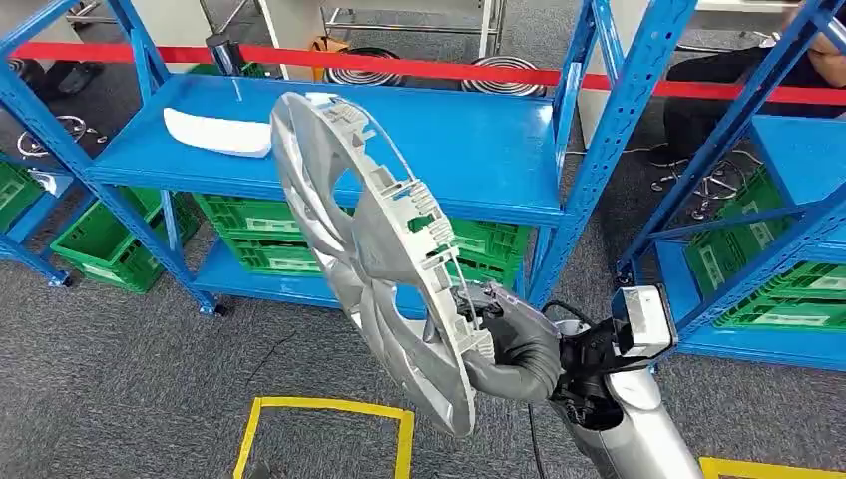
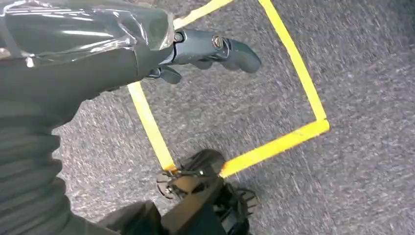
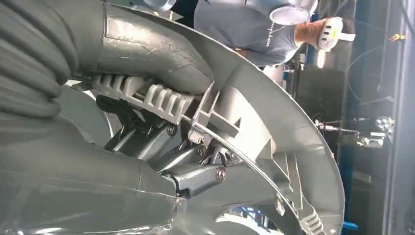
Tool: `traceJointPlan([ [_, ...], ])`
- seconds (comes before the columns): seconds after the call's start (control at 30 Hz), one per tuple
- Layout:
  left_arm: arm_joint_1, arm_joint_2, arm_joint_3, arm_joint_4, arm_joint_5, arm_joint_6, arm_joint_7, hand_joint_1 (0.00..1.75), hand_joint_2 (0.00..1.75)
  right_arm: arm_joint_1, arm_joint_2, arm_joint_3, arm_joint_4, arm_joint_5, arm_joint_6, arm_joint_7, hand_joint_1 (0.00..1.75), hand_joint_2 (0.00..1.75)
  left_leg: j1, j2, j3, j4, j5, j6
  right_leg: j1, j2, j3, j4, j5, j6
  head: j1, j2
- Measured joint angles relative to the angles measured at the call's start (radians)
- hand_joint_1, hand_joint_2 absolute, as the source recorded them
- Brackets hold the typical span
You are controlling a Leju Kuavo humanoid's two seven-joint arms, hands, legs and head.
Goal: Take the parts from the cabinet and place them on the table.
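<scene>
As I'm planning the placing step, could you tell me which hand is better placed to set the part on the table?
The right hand, probably: it already grips the silver wheel cover by its rim. The left hand hangs over the floor, holding nothing.

A silver-grey wheel cover (image 1: 374, 259) with a paler grey ribbed back fills the centre, held by the dark grey right hand (image 1: 514, 344) at 5 o'clock. Behind it stands a bright blue rack (image 1: 499, 150); a white part (image 1: 214, 132) lies on its shelf at 10 o'clock. Green crates (image 1: 110, 249) sit beneath. A red band (image 1: 419, 66) crosses at 12 o'clock. The carpet (image 1: 120, 379) is speckled grey, marked with yellow tape (image 1: 324, 407) at 6 o'clock. The left hand (image 2: 215, 49) is dark blue-grey.
</scene>
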Motion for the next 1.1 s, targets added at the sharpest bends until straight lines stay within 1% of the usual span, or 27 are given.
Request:
traceJointPlan([
  [0.03, 0.0, 0.0, 0.0, 0.0, 0.001, 0.0, 0.0, 0.0, 1.75, -0.002, 0.0, 0.0, 0.0, 0.0, 0.0, 0.0, 1.75, 1.75, -0.001, 0.0, -0.006, 0.0, 0.006, 0.007, 0.0, 0.0, -0.025, 0.054, -0.034, -0.008, 0.0, 0.0],
  [0.07, 0.0, -0.001, 0.0, 0.0, 0.001, 0.0, 0.0, 0.0, 1.75, 0.0, -0.001, -0.001, 0.0, 0.0, 0.0, 0.0, 1.75, 1.75, -0.002, 0.0, -0.012, 0.001, 0.009, 0.006, 0.001, 0.0, -0.061, 0.137, -0.071, -0.013, 0.0, 0.0],
  [0.1, 0.002, -0.002, 0.0, 0.0, 0.001, 0.0, 0.0, 0.0, 1.75, 0.002, -0.002, -0.001, 0.002, 0.0, 0.0, 0.0, 1.75, 1.75, -0.005, 0.0, -0.017, 0.002, 0.011, 0.007, 0.0, 0.0, -0.096, 0.219, -0.101, -0.013, 0.0, 0.0],
  [0.13, 0.004, -0.003, 0.0, 0.0, 0.001, 0.0, 0.0, 0.0, 1.75, 0.003, -0.002, -0.001, 0.004, 0.0, 0.0, 0.0, 1.75, 1.75, -0.006, 0.001, -0.022, 0.003, 0.015, 0.006, 0.0, 0.0, -0.117, 0.272, -0.115, -0.007, 0.0, 0.0],
  [0.17, 0.006, -0.003, 0.0, 0.0, 0.0, 0.0, 0.0, 0.0, 1.75, 0.004, -0.003, -0.001, 0.006, 0.0, -0.001, 0.0, 1.75, 1.75, -0.006, 0.001, -0.027, 0.006, 0.017, 0.005, 0.0, 0.0, -0.113, 0.27, -0.111, 0.001, 0.0, 0.0],
  [0.2, 0.007, -0.004, 0.0, 0.001, 0.0, 0.0, 0.0, 0.0, 1.75, 0.005, -0.003, -0.001, 0.006, 0.0, -0.001, 0.0, 1.75, 1.75, -0.005, 0.0, -0.031, 0.011, 0.017, 0.004, -0.001, -0.001, -0.081, 0.22, -0.09, 0.012, 0.0, 0.0],
  [0.27, 0.007, -0.007, 0.0, 0.001, 0.0, 0.0, 0.0, 0.0, 1.75, 0.003, -0.003, -0.001, 0.006, 0.0, -0.001, 0.0, 1.75, 1.75, -0.005, -0.002, -0.038, 0.028, 0.014, -0.001, -0.006, -0.004, 0.021, 0.037, -0.028, 0.03, 0.0, 0.0],
  [0.3, 0.007, -0.006, 0.0, 0.001, 0.0, 0.0, 0.0, 0.0, 1.75, 0.001, -0.003, -0.001, 0.006, 0.0, -0.002, 0.0, 1.75, 1.75, -0.007, -0.001, -0.049, 0.041, 0.009, -0.008, -0.005, -0.008, 0.046, -0.019, -0.031, 0.018, 0.0, 0.0],
  [0.33, 0.007, -0.006, 0.0, 0.001, 0.0, 0.0, 0.0, 0.0, 1.75, 0.002, -0.003, -0.001, 0.006, 0.001, -0.002, 0.0, 1.75, 1.75, -0.014, -0.001, -0.058, 0.051, 0.008, -0.013, 0.0, -0.003, 0.048, -0.018, -0.022, 0.006, -0.002, 0.0],
  [0.43, 0.009, -0.007, 0.0, 0.002, 0.0, 0.0, 0.0, 0.0, 1.75, 0.001, -0.003, -0.001, 0.006, 0.0, -0.003, 0.002, 1.75, 1.75, -0.008, 0.0, -0.064, 0.049, 0.018, -0.03, 0.006, 0.0, 0.037, -0.015, -0.012, -0.012, -0.002, 0.0],
  [0.47, 0.009, -0.006, 0.0, 0.002, 0.0, 0.0, 0.0, 0.0, 1.75, -0.001, -0.002, -0.001, 0.006, 0.0, -0.003, 0.002, 1.75, 1.75, -0.005, -0.002, -0.068, 0.054, 0.012, -0.034, -0.009, -0.001, 0.037, -0.021, -0.005, -0.023, -0.001, 0.0],
  [0.5, 0.01, -0.006, 0.0, 0.002, 0.0, 0.0, 0.0, 0.0, 1.75, -0.001, -0.002, -0.001, 0.006, 0.001, -0.003, 0.002, 1.75, 1.75, -0.004, -0.007, -0.075, 0.074, -0.013, -0.044, -0.009, -0.001, 0.035, -0.021, -0.003, -0.027, -0.003, 0.0],
  [0.53, 0.01, -0.007, 0.0, 0.003, 0.0, 0.0, 0.0, 0.0, 1.75, -0.002, -0.002, -0.001, 0.006, 0.0, -0.003, 0.002, 1.75, 1.75, -0.001, -0.007, -0.093, 0.122, -0.054, -0.05, -0.009, -0.002, 0.032, -0.021, 0.001, -0.034, -0.005, 0.0],
  [0.6, 0.011, -0.007, 0.0, 0.004, 0.0, 0.0, 0.0, 0.0, 1.75, -0.002, -0.002, 0.0, 0.006, 0.0, -0.003, 0.002, 1.75, 1.75, 0.006, -0.007, -0.153, 0.279, -0.139, -0.06, -0.007, -0.002, 0.022, -0.021, 0.008, -0.038, -0.004, 0.0],
  [0.63, 0.012, -0.007, 0.0, 0.006, 0.0, 0.0, 0.0, 0.0, 1.75, -0.002, -0.002, 0.001, 0.007, 0.001, -0.004, 0.002, 1.75, 1.75, 0.008, -0.007, -0.174, 0.341, -0.163, -0.063, -0.007, -0.002, 0.016, -0.021, 0.012, -0.038, -0.004, 0.0],
  [0.67, 0.012, -0.007, 0.0, 0.006, 0.0, 0.0, 0.0, 0.0, 1.75, -0.002, -0.002, 0.002, 0.009, 0.001, -0.004, 0.003, 1.75, 1.75, 0.01, -0.007, -0.173, 0.354, -0.162, -0.064, -0.007, -0.002, 0.01, -0.02, 0.018, -0.036, -0.004, 0.0],
  [0.7, 0.012, -0.007, 0.0, 0.006, 0.0, 0.0, 0.0, 0.0, 1.75, -0.002, -0.002, 0.003, 0.009, 0.001, -0.005, 0.003, 1.75, 1.75, 0.013, -0.007, -0.145, 0.314, -0.139, -0.063, -0.008, -0.002, 0.005, -0.02, 0.023, -0.034, -0.005, 0.0],
  [0.73, 0.012, -0.007, 0.0, 0.006, 0.0, 0.0, 0.0, 0.0, 1.75, -0.002, -0.002, 0.004, 0.009, 0.002, -0.006, 0.003, 1.75, 1.75, 0.015, -0.007, -0.098, 0.239, -0.105, -0.062, -0.009, -0.001, 0.001, -0.02, 0.027, -0.03, -0.004, 0.0],
  [0.77, 0.012, -0.006, 0.0, 0.006, 0.0, 0.0, 0.0, 0.0, 1.75, -0.002, -0.002, 0.004, 0.009, 0.002, -0.006, 0.003, 1.75, 1.75, 0.016, -0.007, -0.038, 0.143, -0.07, -0.06, -0.01, 0.0, -0.001, -0.02, 0.03, -0.024, -0.004, 0.0],
  [0.8, 0.011, -0.006, 0.0, 0.006, -0.001, 0.0, 0.0, 0.0, 1.75, -0.002, -0.002, 0.004, 0.009, 0.003, -0.008, 0.003, 1.75, 1.75, 0.016, -0.012, 0.019, 0.051, -0.056, -0.056, -0.011, 0.0, -0.001, -0.02, 0.034, -0.018, -0.005, 0.0],
  [0.83, 0.01, -0.006, 0.0, 0.006, -0.001, 0.0, 0.0, 0.0, 1.75, -0.002, -0.002, 0.004, 0.008, 0.004, -0.009, 0.003, 1.75, 1.75, 0.008, -0.014, 0.021, 0.044, -0.062, -0.053, -0.004, 0.0, -0.002, -0.023, 0.041, -0.009, -0.003, 0.0],
  [0.9, 0.011, -0.007, 0.0, 0.006, -0.002, 0.0, 0.0, 0.0, 1.75, -0.004, -0.001, 0.005, 0.008, 0.005, -0.01, 0.003, 1.75, 1.75, 0.0, -0.014, 0.01, 0.045, -0.052, -0.038, -0.008, -0.002, -0.004, -0.025, 0.049, 0.004, -0.004, 0.0],
  [0.97, 0.012, -0.006, 0.0, 0.006, -0.002, 0.001, 0.0, 0.0, 1.75, -0.004, -0.001, 0.005, 0.008, 0.006, -0.01, 0.003, 1.75, 1.75, -0.005, -0.012, 0.006, 0.034, -0.031, -0.017, -0.011, -0.002, -0.005, -0.039, 0.065, 0.022, -0.003, 0.0],
  [1.0, 0.01, -0.007, 0.0, 0.006, -0.002, 0.002, 0.0, 0.0, 1.75, -0.004, -0.002, 0.005, 0.008, 0.006, -0.01, 0.003, 1.75, 1.75, 0.002, -0.007, 0.002, 0.023, -0.016, -0.007, -0.012, -0.003, -0.018, -0.025, 0.049, 0.017, -0.002, 0.0],
  [1.03, 0.01, -0.007, 0.0, 0.006, -0.002, 0.002, 0.0, 0.0, 1.75, -0.006, -0.002, 0.005, 0.008, 0.005, -0.011, 0.003, 1.75, 1.75, -0.001, -0.006, -0.009, 0.021, -0.007, 0.003, -0.009, -0.003, -0.038, 0.013, 0.009, 0.006, -0.002, 0.0],
  [1.07, 0.01, -0.007, 0.0, 0.006, -0.002, 0.002, 0.0, 0.0, 1.75, -0.005, -0.002, 0.005, 0.008, 0.005, -0.011, 0.003, 1.75, 1.75, -0.004, -0.005, -0.022, 0.021, 0.002, 0.009, -0.007, -0.002, -0.066, 0.089, -0.045, -0.006, -0.001, 0.0],
  [1.1, 0.01, -0.008, 0.0, 0.006, -0.002, 0.001, 0.0, 0.0, 1.75, -0.005, -0.003, 0.005, 0.008, 0.006, -0.011, 0.003, 1.75, 1.75, -0.008, -0.005, -0.033, 0.022, 0.011, 0.013, -0.005, -0.002, -0.093, 0.176, -0.09, -0.011, 0.0, 0.0],
])
